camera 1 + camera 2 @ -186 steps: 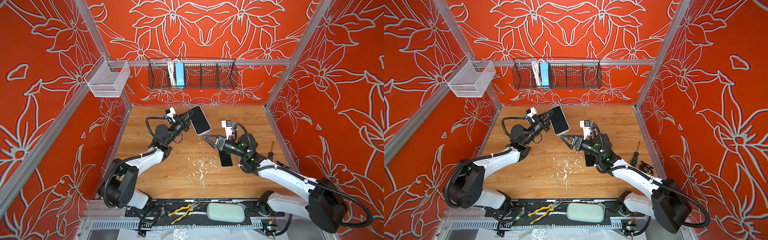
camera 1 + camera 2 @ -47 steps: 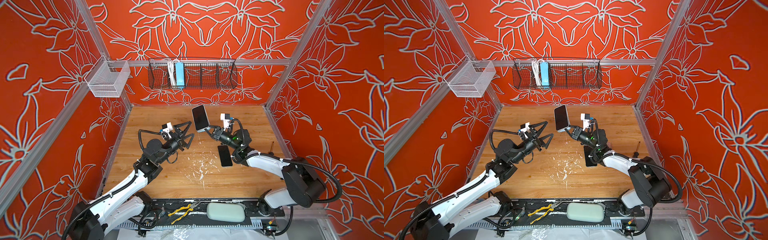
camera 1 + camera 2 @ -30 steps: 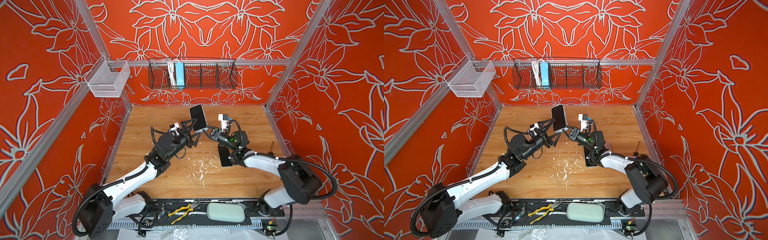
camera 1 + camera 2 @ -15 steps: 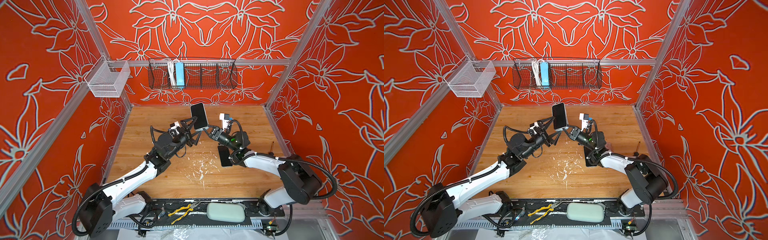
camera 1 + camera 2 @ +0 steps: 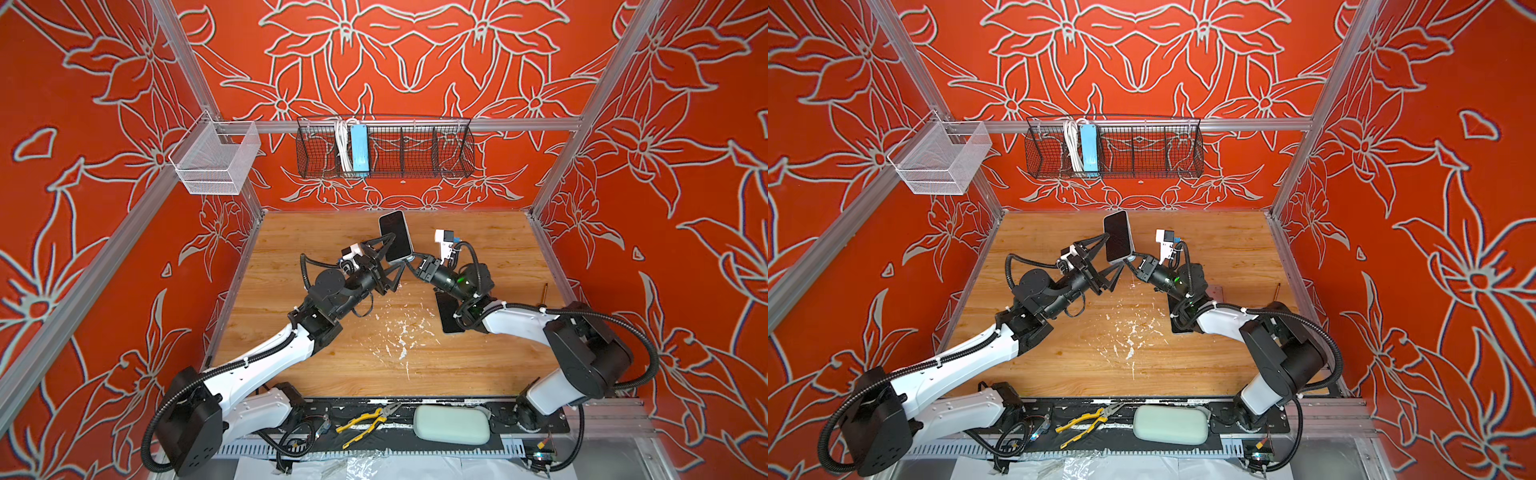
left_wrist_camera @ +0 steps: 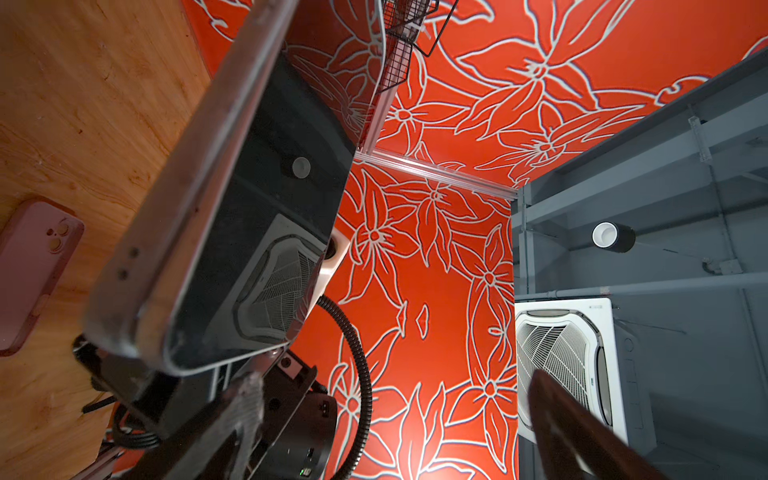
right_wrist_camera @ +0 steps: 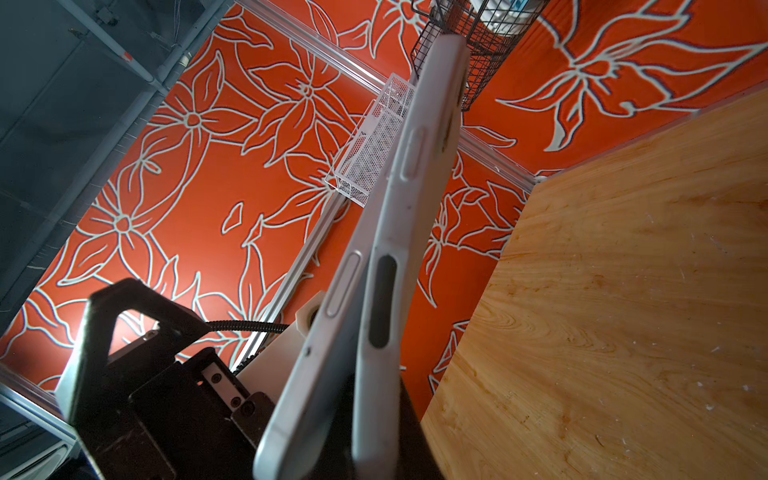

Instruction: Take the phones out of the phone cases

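Note:
The phone [image 5: 395, 235] [image 5: 1118, 237] stands tilted in the air over the back of the wooden table, its dark screen facing the left wrist camera [image 6: 266, 199]. Its white phone case [image 7: 386, 291] has come away from the phone's silver edge [image 7: 332, 311] at the lower end. My right gripper [image 5: 411, 262] [image 5: 1133, 259] [image 7: 374, 424] is shut on that lower end of the case. My left gripper [image 5: 392, 259] [image 5: 1111, 257] [image 6: 395, 380] is open wide, both fingers beside the phone's lower part with nothing between them. Whether it touches the phone I cannot tell.
A second handset [image 5: 449, 311] [image 6: 33, 270] lies flat on the table under the right arm. A screwdriver [image 5: 545, 291] lies near the right wall. On the back wall hangs a black wire basket [image 5: 415, 149], and on the left wall a white mesh basket [image 5: 216, 162]. Yellow pliers [image 5: 365, 419] rest on the front rail.
My open left gripper has moved at about the same height until its fingers stand beside the phone's lower part. The right gripper has moved a little way and closed, and the phone has barely moved.

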You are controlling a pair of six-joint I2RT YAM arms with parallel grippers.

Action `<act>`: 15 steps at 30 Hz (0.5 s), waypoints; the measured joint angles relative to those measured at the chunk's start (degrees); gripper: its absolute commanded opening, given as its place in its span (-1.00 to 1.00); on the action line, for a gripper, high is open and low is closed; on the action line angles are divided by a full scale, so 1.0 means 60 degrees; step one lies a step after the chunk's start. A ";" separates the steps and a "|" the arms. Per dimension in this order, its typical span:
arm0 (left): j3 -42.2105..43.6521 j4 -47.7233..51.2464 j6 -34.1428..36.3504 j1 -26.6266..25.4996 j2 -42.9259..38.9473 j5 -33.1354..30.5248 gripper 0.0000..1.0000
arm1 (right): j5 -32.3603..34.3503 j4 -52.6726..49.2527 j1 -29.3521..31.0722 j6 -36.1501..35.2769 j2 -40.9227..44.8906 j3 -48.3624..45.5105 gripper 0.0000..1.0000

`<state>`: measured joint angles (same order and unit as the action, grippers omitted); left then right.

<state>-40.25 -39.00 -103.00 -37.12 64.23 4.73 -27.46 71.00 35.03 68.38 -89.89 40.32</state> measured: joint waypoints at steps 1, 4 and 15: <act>0.0025 -0.0029 0.0000 0.0000 0.0000 -0.0040 0.98 | 0.0000 0.0036 0.0000 0.0004 0.0000 0.0000 -0.86; 0.0069 -0.0058 0.0025 0.0000 0.0000 -0.0200 1.00 | 0.0007 0.0168 0.0000 0.0004 0.0011 -0.0069 -0.86; 0.0076 0.0004 0.0197 0.0000 0.0113 -0.0342 0.89 | 0.0113 0.0215 0.0000 0.0004 0.0062 -0.0324 -0.86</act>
<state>-39.79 -38.98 -101.82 -37.12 64.90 2.68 -26.79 72.29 35.03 68.40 -89.52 38.37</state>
